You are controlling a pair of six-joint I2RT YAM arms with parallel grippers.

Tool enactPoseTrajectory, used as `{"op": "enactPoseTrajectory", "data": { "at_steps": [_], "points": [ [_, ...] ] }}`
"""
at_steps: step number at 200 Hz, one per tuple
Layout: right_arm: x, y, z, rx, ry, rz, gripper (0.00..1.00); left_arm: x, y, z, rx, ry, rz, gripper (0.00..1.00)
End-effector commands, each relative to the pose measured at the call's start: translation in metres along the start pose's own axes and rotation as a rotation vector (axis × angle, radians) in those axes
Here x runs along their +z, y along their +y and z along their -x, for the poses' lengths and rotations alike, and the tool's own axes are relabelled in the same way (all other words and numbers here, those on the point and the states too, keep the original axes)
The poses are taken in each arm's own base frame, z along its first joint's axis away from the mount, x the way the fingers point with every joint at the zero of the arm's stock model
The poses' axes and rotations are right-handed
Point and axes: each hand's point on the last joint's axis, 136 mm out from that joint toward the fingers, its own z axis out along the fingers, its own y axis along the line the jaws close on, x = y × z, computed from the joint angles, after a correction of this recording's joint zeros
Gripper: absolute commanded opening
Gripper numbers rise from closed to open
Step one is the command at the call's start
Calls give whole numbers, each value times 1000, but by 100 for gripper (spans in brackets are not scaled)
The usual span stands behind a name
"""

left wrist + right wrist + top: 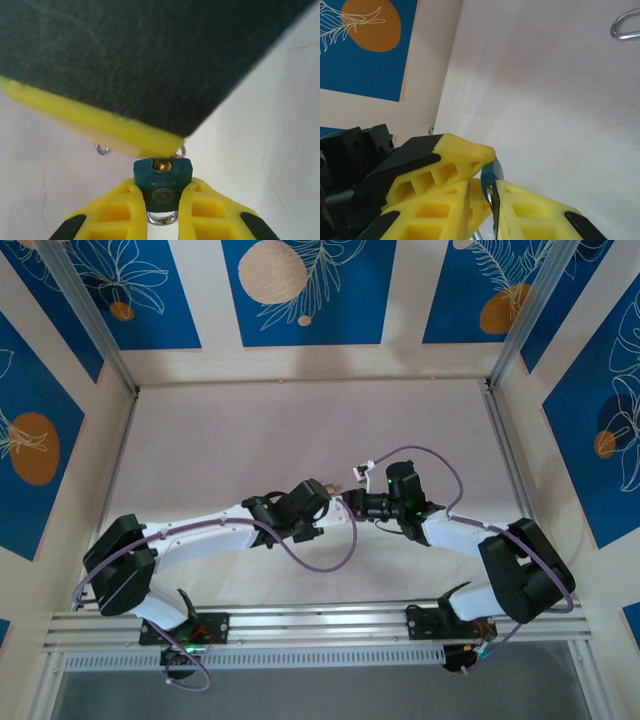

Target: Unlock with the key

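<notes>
Right claw [487, 192] — key [491, 201] lengthwise, toward padlock [162, 186]

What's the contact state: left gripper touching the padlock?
Touching. Left wrist view: the left gripper pinches the teal padlock between its yellow fingers, no gap on either side.

- Left tool [162, 187]: yellow fingers, black bases.
- Right tool [487, 189]: yellow fingers, with a dark green-black pad [140, 65].
- Padlock [162, 175]: teal body with an embossed round emblem, brass-coloured keyway, silver shackle.
- Key [491, 195]: silvery-grey sliver.
- Wire ring [626, 26]: silver.
- Tabletop [300, 430]: plain off-white.
- Backdrop panels [305, 290]: deep blue, with white line-drawn leaves, orange and peach discs, and cream bands between.
- Arms [200, 535]: white links, black joints.
- Cables [320, 562]: purple.
</notes>
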Motion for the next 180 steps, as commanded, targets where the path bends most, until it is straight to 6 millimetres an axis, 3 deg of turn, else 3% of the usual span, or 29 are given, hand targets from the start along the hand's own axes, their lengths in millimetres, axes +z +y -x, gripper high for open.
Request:
{"op": "enactPoseTrajectory", "data": {
  "at_steps": [1, 180],
  "points": [
    [4, 4, 3, -21, 11, 3, 21, -3, 3, 15, 23, -32, 12, 10],
    [20, 0, -13, -33, 67, -48, 6, -6, 14, 34, -6, -105, 58, 9]
  ]
}}
